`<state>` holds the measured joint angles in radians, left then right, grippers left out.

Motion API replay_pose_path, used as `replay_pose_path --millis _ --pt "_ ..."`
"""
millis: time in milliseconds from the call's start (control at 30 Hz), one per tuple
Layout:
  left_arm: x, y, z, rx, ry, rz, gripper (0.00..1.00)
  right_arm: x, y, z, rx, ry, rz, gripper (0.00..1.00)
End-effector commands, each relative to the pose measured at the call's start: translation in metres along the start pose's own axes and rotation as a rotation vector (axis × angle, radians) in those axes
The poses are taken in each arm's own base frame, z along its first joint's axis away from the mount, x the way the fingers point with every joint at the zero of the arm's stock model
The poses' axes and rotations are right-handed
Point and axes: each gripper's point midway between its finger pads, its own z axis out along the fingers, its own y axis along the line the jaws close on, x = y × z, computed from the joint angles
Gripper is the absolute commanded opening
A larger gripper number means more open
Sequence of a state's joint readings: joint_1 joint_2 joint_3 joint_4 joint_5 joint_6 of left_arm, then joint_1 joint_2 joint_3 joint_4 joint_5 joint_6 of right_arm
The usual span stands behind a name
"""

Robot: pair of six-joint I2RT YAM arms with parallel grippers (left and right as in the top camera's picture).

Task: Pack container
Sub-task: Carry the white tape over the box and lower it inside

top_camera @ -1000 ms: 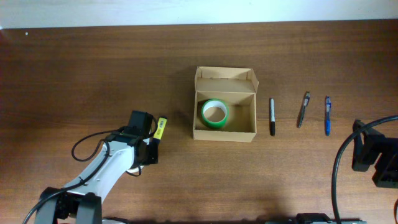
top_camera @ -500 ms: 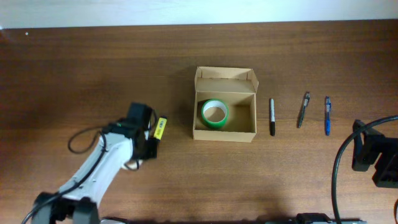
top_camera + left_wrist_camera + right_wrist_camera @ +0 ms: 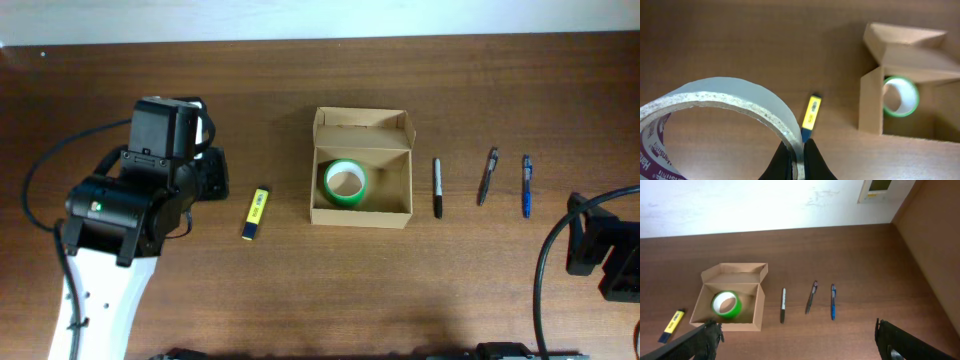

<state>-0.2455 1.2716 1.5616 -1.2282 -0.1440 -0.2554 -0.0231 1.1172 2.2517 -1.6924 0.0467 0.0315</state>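
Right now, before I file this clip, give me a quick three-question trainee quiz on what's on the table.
1. True or false: the box already holds a green tape roll.
2. What do the left jaws grip? A) the yellow highlighter B) the pale tape roll C) the blue pen
3. How many pens lie on the table to the right of the box?

Key: 1 true; 2 B; 3 three.
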Motion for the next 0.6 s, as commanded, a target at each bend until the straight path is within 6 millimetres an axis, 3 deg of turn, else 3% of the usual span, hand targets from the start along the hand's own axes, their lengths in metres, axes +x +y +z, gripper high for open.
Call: replay_pose_path --millis 0,133,233,367,567 --pt "-0.029 0.0 -0.026 -0.003 -0.108 -0.053 0.02 0.0 -0.001 -0.002 0.008 -0.002 0.004 0.99" --pt "-0.066 -0.004 -0.04 0.004 -0.191 -0.068 0.02 0.0 -0.001 -0.002 0.008 -0.002 0.004 0.99" --pt "-0.09 -0.01 -0.033 0.0 -0.208 -0.071 0.02 0.001 -0.001 -0.002 0.008 -0.002 0.004 0.99" --pt "-0.112 -0.029 0.001 0.033 -0.175 -0.064 0.02 0.001 -0.001 -0.002 0.007 -0.002 0.004 0.99" --pt "-0.123 -0.084 0.067 0.2 -0.072 -0.028 0.02 0.001 -0.001 -0.005 0.007 -0.01 0.005 0.99"
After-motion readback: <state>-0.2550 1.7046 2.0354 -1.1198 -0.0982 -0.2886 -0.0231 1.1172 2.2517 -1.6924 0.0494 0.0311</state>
